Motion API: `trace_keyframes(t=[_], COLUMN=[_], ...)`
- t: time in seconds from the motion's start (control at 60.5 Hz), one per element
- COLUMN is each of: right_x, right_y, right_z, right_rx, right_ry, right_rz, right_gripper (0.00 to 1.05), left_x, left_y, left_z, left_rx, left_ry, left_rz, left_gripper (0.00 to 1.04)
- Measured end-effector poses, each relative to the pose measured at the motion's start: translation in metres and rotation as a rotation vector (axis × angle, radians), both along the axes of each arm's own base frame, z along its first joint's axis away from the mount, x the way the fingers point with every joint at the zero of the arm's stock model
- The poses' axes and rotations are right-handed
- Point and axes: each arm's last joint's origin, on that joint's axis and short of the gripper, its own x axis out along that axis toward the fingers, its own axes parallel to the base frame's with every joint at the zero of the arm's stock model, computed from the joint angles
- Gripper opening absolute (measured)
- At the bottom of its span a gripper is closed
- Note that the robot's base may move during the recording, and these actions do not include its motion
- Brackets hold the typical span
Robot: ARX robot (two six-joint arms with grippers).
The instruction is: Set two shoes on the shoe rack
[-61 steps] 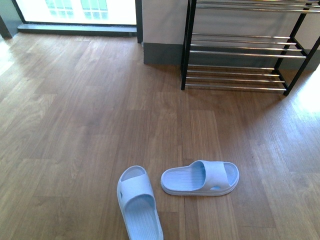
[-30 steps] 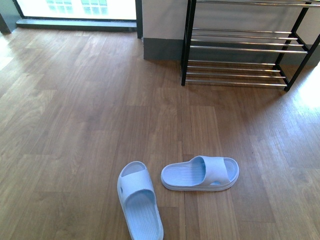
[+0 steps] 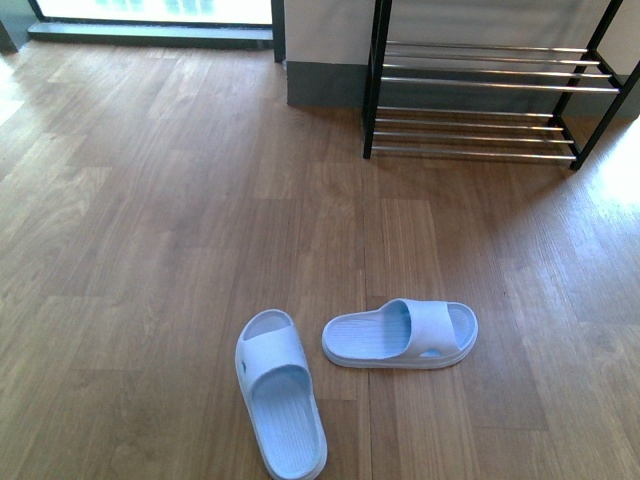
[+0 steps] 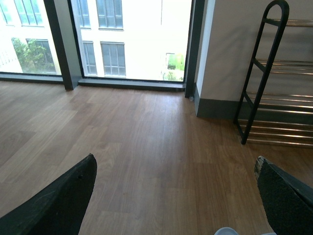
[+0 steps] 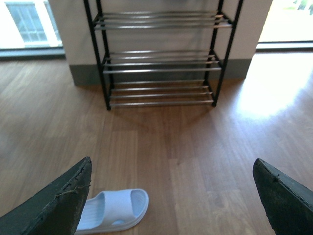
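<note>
Right gripper (image 5: 173, 200), jaws spread and empty, hangs nearest the crosswise pale-blue rubber slide (image 3: 400, 335) on the floor (image 3: 150, 200); left gripper (image 4: 171, 205) likewise gapes. Black-framed, silver-barred shoe rack (image 3: 480, 100) stands well beyond it.

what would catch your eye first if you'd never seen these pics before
Two pale-blue slides lie on the wood floor close to the robot: one points lengthwise away from it, and the other lies crosswise just to its right, not touching it. Further back on the right, the shoe rack stands against the wall, with no shoes on the tiers in view.
</note>
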Motion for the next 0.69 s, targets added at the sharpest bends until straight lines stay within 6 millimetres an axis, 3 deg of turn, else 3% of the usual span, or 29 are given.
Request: trace_keyframes(t=[0.066,0.116,0.132,0.215,0.314,0.512,0.694], right_x=[0.043,0.079,0.094,0.126,0.178,0.234,0.264], right_y=[0.007,0.014,0.018,0.028,0.049,0.07,0.074], right_z=[0.008,0.0,-0.007,-0.029,-0.071,-0.122,-0.17], right_rx=[0.029,0.042,0.04,0.03,-0.006,-0.044,-0.059], right_ry=[0.075,0.166,0.222,0.349,0.538,0.7,0.834], right_rz=[0.041,0.041,0.047,0.062,0.081,0.074,0.059], right_gripper=[0.96,0.96,0.96,0.96,0.96,0.96,0.96], left_x=[0.0,0.0,0.0,0.0,0.0,0.0,0.0], left_y=[0.0,0.0,0.0,0.0,0.0,0.0,0.0], left_z=[0.0,0.0,0.0,0.0,0.0,0.0,0.0], left_rx=[0.0,0.0,0.0,0.0,0.0,0.0,0.0], left_ry=[0.0,0.0,0.0,0.0,0.0,0.0,0.0], left_rz=[0.0,0.0,0.0,0.0,0.0,0.0,0.0], left_gripper=[0.95,0.95,0.95,0.95,0.95,0.95,0.95])
